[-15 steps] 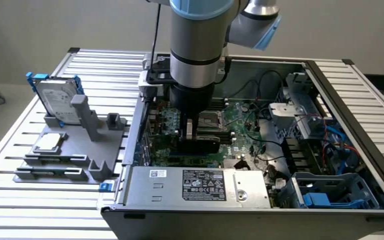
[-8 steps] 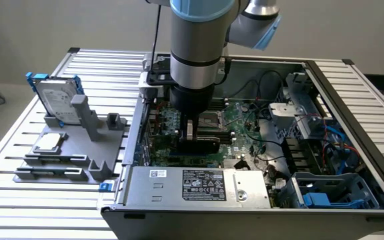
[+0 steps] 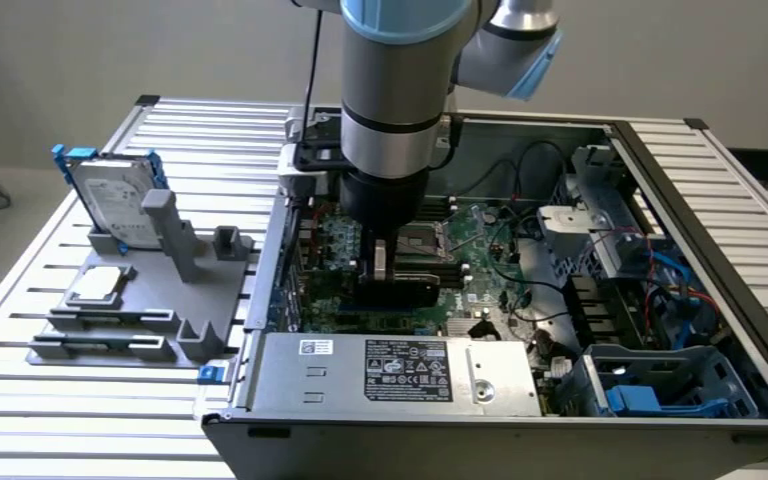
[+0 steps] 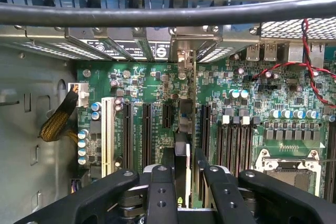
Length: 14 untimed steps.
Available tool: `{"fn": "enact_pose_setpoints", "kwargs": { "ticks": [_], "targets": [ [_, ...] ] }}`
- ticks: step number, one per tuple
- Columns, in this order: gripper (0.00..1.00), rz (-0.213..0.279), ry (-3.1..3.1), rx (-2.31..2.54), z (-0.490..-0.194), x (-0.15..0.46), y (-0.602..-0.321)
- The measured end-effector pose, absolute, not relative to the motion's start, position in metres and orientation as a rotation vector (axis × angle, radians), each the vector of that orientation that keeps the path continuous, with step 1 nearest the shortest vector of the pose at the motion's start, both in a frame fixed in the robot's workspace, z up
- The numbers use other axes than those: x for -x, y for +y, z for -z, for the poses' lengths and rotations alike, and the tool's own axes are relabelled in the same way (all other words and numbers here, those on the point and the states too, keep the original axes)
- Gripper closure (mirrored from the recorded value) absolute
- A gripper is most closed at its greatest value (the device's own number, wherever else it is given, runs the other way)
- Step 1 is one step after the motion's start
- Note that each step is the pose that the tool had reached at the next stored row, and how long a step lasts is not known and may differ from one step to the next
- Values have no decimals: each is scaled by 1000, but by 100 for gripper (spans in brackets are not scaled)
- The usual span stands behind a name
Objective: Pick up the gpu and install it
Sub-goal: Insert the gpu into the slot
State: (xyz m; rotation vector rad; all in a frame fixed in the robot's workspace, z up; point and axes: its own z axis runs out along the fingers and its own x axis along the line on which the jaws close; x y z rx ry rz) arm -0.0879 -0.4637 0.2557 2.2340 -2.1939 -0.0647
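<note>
Black gpu (image 3: 395, 292) edge-down, lengthwise along slots (image 4: 128, 135)

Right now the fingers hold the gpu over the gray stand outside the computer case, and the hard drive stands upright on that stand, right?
Not quite. The fingers hold the gpu inside the open computer case, above the green motherboard, not over the gray stand outside it, as the exterior view shows. The hard drive does stand upright on that stand.

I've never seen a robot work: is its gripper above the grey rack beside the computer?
No, the gripper is inside the open computer case, holding the gpu over the motherboard.
</note>
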Motion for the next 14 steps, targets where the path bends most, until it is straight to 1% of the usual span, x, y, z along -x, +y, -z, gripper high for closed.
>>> {"fn": "enact_pose_setpoints", "kwargs": {
  "ticks": [4, 5, 14],
  "targets": [
    [73, 70, -2192, -2233, -257, 88, -464],
    [67, 71, -2191, -2233, -258, 88, -464],
    [67, 83, -2186, -2228, -286, 86, -464]
  ]
}}
